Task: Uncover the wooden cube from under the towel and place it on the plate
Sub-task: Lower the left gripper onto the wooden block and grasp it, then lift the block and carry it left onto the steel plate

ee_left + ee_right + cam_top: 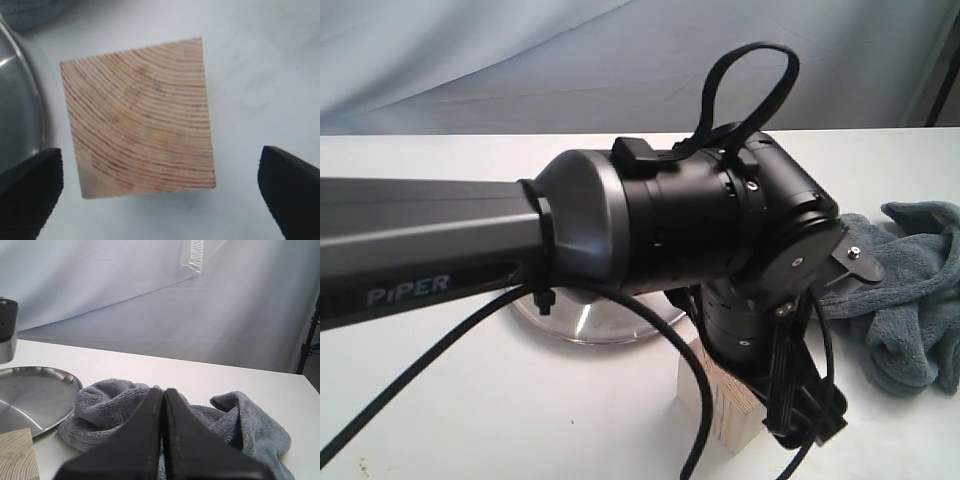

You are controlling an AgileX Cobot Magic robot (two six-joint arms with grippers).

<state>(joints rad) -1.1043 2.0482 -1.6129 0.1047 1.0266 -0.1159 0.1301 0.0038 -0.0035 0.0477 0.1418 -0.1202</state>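
The wooden cube [137, 117] rests uncovered on the white table, its ringed grain facing up, right beside the plate [17, 105]. My left gripper [160, 167] hangs above it, open, with one black fingertip [32, 192] on each side and clear gaps to the wood. In the exterior view the left arm [720, 220] reaches down over the cube [720, 410] and hides most of the steel plate [590, 325]. The blue-grey towel [910, 290] lies crumpled to the right. My right gripper [163, 392] is shut with nothing between its fingers, raised in front of the towel [105, 402].
A pale cloth backdrop [520, 60] hangs behind the table. Black cables [440, 360] trail from the left arm across the near table. A dark stand leg [309, 335] rises at the far right edge.
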